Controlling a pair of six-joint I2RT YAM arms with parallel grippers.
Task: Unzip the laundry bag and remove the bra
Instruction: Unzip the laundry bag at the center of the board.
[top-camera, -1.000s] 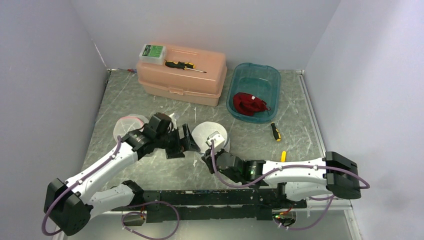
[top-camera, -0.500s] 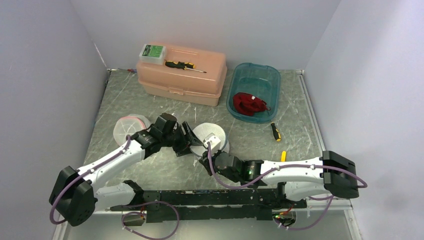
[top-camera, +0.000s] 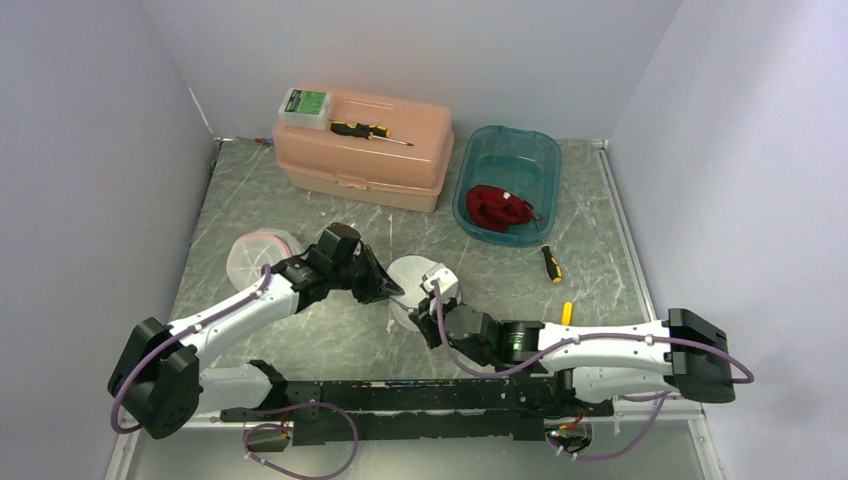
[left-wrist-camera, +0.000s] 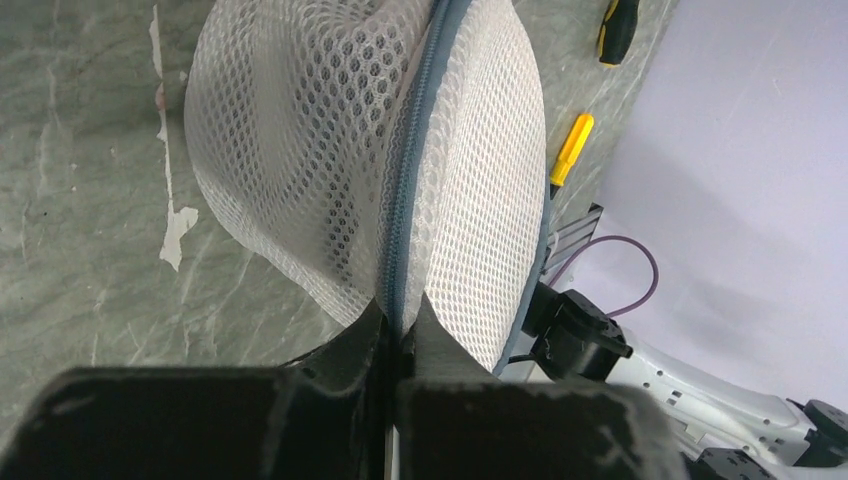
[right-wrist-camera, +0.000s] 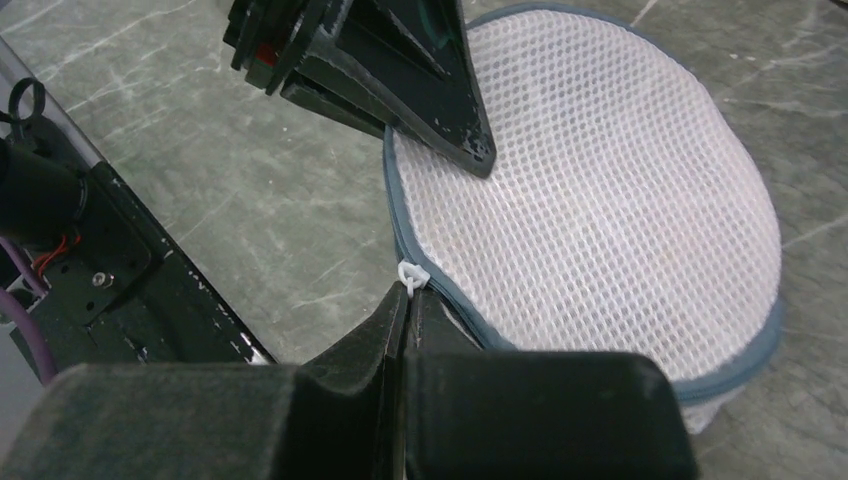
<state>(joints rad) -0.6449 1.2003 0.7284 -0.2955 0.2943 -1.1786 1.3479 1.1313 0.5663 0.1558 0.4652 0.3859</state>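
The laundry bag (top-camera: 418, 272) is a round white mesh pouch with a grey-blue zipper, held up at the table's front middle. My left gripper (top-camera: 392, 292) is shut on the bag's left edge, pinching the zipper seam (left-wrist-camera: 403, 210) between its fingertips (left-wrist-camera: 400, 322). My right gripper (top-camera: 432, 303) is at the bag's near edge, shut on the small white zipper pull (right-wrist-camera: 410, 274). In the right wrist view the bag (right-wrist-camera: 600, 180) is held up at a tilt with the left fingers (right-wrist-camera: 440, 110) on its far rim. A red cloth thing is in the teal bin.
A second mesh pouch (top-camera: 256, 252) lies left of the left arm. At the back are a peach toolbox (top-camera: 362, 150), with a screwdriver (top-camera: 370, 131) on it, and a teal bin (top-camera: 520, 150) holding a red cloth thing. Two small tools (top-camera: 551, 263) lie to the right.
My left arm moved right to the bag, and its gripper went from wide open to shut on the zipper seam. The right gripper stayed shut on the pull and shifted slightly.
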